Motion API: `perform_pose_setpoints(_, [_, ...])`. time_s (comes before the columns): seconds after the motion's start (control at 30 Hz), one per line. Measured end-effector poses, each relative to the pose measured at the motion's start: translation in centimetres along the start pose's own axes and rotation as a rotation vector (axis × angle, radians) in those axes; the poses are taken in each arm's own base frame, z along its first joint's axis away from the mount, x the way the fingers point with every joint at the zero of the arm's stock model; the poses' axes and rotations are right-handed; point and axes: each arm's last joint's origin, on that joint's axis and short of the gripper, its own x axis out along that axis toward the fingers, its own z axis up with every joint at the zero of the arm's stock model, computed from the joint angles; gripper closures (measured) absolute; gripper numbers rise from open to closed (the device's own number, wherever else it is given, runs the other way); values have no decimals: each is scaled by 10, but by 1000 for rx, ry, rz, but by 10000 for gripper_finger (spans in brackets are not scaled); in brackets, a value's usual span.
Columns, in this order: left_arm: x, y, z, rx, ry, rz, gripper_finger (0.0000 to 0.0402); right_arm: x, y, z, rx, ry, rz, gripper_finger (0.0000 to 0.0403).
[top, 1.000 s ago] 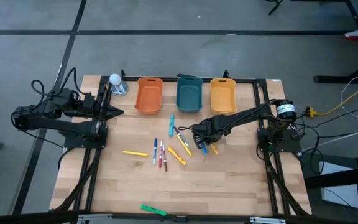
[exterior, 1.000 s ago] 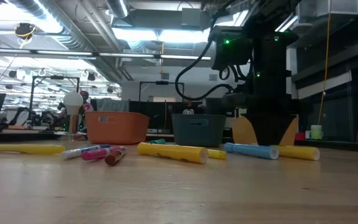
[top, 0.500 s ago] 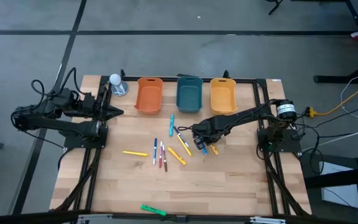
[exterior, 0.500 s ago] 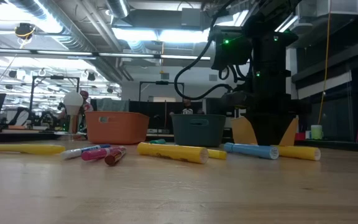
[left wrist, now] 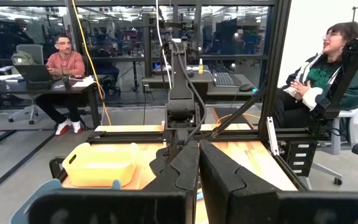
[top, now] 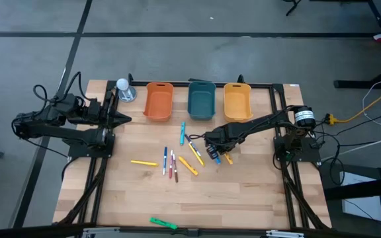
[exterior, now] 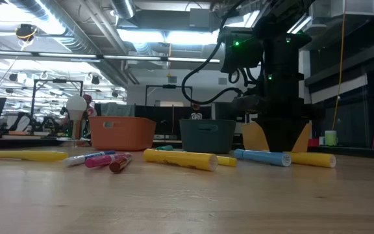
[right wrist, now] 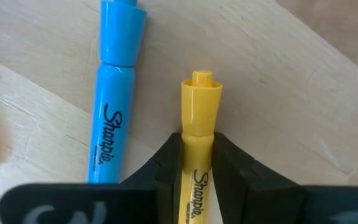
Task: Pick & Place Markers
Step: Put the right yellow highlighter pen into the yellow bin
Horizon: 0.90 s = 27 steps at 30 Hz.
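Three plastic bins in a row at the table's far edge: orange bin (top: 158,101), teal bin (top: 201,100), yellow bin (top: 237,100). From above, all three show only bare floor inside; no marker in any of them.

Right gripper (right wrist: 197,163) is down at the table, in front of the yellow bin, fingers (right wrist: 167,163) pressed on either side of a yellow Sharpie marker (right wrist: 198,127), grasping it. The marker lies flat on the wood, capped end pointing away from the wrist. A blue Sharpie marker (right wrist: 115,93) lies just beside it, roughly parallel, not touching.

Left gripper (left wrist: 198,163) is parked at the table's left edge, raised, fingers clenched together on nothing.

Remaining markers (top: 177,157) are scattered mid-table, in front of the orange and teal bins: one yellow marker (top: 143,162) apart to the left, several thin white-bodied ones side by side, more yellow and teal ones nearer the right gripper.

A bright green stick (top: 163,223) lies alone at the near edge. A white-topped object on a grey base (top: 124,90) stands left of the orange bin.
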Motion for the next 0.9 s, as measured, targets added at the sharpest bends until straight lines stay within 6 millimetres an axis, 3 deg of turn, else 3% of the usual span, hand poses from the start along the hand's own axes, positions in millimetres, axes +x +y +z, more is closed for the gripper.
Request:
perform_pose_setpoints(0.3, [0, 0, 0, 0, 0, 0, 392, -3, 0, 0, -10, 0, 6, 338])
perform_pose_setpoints(0.9, [0, 0, 0, 0, 0, 0, 393, -36, 19, 13, -97, -62, 89, 338])
